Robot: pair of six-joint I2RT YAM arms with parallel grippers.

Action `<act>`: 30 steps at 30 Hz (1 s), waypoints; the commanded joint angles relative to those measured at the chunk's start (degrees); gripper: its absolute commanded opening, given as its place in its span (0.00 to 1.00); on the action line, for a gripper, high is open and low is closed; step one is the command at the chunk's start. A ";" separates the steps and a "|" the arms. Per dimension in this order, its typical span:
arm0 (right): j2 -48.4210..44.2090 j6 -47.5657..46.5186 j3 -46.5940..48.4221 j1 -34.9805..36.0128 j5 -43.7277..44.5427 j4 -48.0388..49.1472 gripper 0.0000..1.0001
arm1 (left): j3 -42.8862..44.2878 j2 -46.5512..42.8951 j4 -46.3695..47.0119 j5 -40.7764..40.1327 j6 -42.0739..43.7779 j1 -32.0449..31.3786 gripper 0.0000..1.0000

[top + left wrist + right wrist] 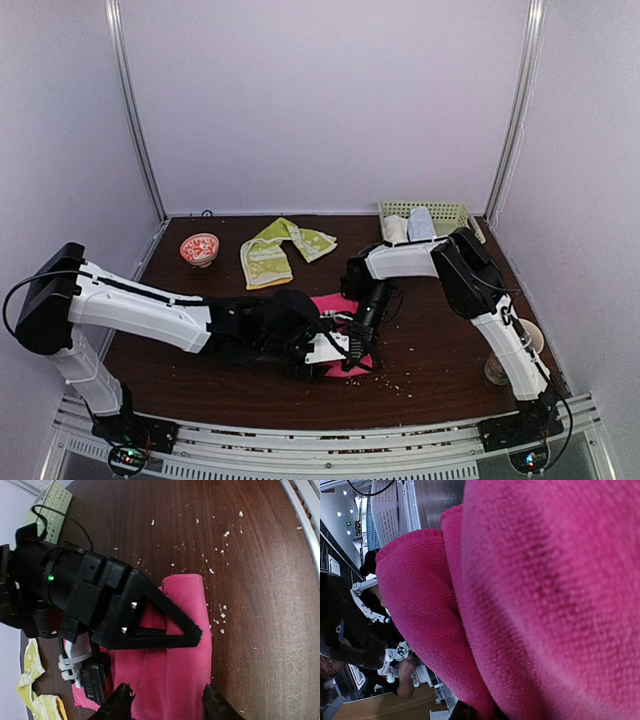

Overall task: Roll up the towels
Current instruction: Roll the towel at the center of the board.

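Left wrist view: right gripper (192, 636) pinches pink towel (185, 675); left gripper (167, 702), jaws part-open astride it, should roll evenly, keeping edges aligned.

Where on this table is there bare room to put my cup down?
Bare wood lies front right, between the pink towel and the right arm, and at the back between the green towel and basket. The middle is crowded.

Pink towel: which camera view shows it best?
Left wrist view: the pink towel shows its end and long edge on the table. The top view gives only patches beneath the arms; the right wrist view, only close-up fabric.
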 commanded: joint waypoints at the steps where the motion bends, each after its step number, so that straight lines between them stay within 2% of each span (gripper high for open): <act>1: 4.64 1.10 -0.82 -0.50 11.21 5.64 0.07 | 2.54 4.40 -1.56 1.31 3.16 -0.91 0.49; 5: 4.74 0.94 -1.18 -0.50 11.57 5.63 0.07 | 4.18 8.16 -1.51 0.61 2.50 -1.30 0.45; 13: 4.57 0.46 -1.88 -0.49 11.14 5.63 0.07 | 3.81 11.89 0.81 -2.97 2.09 -1.25 0.44; 20: 3.98 0.38 -1.49 -0.49 10.87 5.63 0.09 | 3.63 13.61 0.64 -2.98 1.35 -1.22 0.27; 25: -3.61 -3.16 -2.00 -0.78 9.72 5.46 0.29 | 4.27 14.59 -1.58 -2.67 -0.91 -0.97 0.21; 27: -8.86 -4.10 -1.84 -1.48 10.72 5.46 0.37 | 4.64 14.03 -3.47 1.70 -2.51 -0.07 0.20; 30: -15.58 -3.14 0.12 -3.93 12.80 5.47 0.40 | 4.33 13.11 -4.59 8.22 -4.38 1.34 0.18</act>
